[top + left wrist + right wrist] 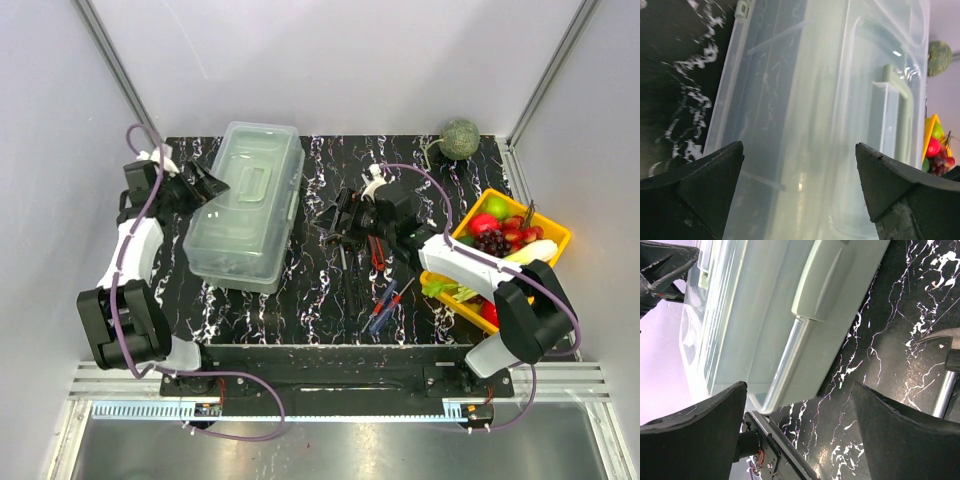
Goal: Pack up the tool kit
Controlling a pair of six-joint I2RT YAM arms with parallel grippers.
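The tool kit's pale grey-green toolbox (245, 205) lies left of centre on the black marbled mat, its translucent lid down. My left gripper (207, 184) stands open at the box's left side, and the box (805, 100) with its lid handle (900, 115) fills the left wrist view between the fingers (695, 195). My right gripper (328, 215) is open just right of the box, facing its side wall (765, 325) and latch (835, 275). A black hammer (946, 375), red pliers (377, 250) and screwdrivers (386, 305) lie loose on the mat beneath the right arm.
A yellow tray (555, 235) of fruit sits at the right edge of the mat. A green melon (459, 138) rests at the back right corner. White walls close in the back and both sides.
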